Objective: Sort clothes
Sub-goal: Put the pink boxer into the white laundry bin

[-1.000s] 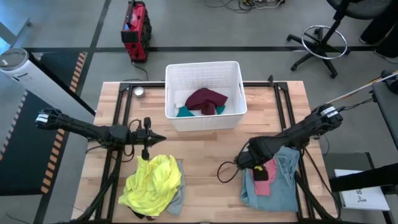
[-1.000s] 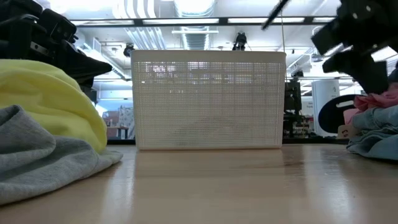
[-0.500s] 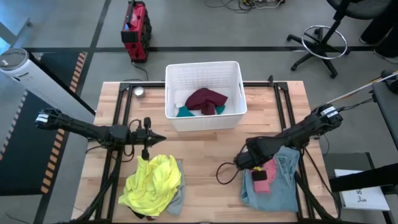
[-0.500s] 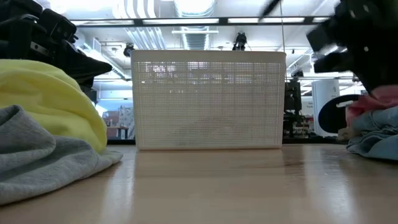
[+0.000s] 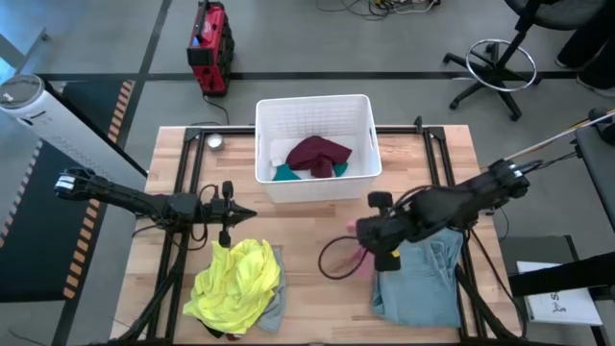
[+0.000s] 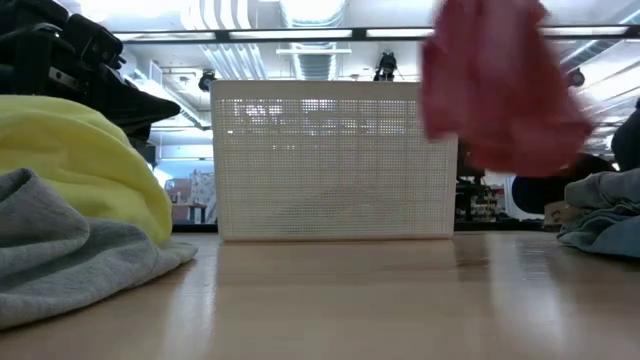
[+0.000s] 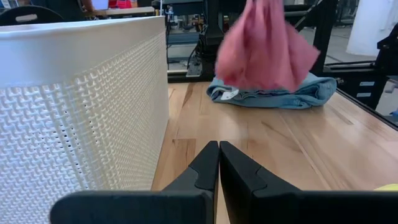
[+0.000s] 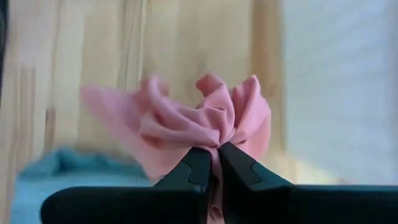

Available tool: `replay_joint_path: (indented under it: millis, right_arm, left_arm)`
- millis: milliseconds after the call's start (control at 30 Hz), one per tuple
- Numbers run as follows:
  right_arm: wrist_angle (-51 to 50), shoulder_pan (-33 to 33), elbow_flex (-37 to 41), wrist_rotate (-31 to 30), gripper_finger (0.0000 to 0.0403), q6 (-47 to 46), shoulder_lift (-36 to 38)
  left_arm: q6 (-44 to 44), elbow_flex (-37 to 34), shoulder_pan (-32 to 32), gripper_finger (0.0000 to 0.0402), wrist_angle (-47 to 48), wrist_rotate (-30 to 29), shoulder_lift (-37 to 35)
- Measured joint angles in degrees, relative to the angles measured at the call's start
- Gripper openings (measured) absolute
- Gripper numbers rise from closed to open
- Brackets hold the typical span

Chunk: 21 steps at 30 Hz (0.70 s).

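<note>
Right pincer [image 8: 214, 163] clenched on pink garment [image 8: 186, 127], lifted off jeans [image 5: 423, 284]; white basket [image 5: 317, 183] lies just beyond, left pincer [image 7: 217, 165] shut, idle.

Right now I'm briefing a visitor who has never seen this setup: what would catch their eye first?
First, the pink garment dangling in the air from the shut right gripper, beside the light blue jeans at the table's right. Next, the bright yellow top heaped at front left, and the white basket at the back holding a maroon piece.
</note>
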State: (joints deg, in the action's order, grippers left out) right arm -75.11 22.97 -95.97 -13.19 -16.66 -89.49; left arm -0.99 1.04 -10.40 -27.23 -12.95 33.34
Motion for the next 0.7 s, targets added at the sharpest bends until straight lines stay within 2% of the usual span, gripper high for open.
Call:
replay_joint_path:
  millis: [200,400,700]
  right_arm:
    - [0.83,-0.67,-12.27,-12.42,0.0000,5.02,-0.76]
    - [1.73,-4.82,-22.86,-24.61,0.0000,11.36,-3.30]
    - [13.27,-16.25,-32.77,-26.07,0.0000,30.65,-8.05]
  left_arm:
    - [-0.02,0.00,-0.02,0.0000,-0.04,0.00,0.00]
    - [-0.02,0.00,0.01,0.0000,-0.23,0.00,-0.04]
    - [-0.03,0.00,0.01,0.0000,-0.21,-0.01,-0.04]
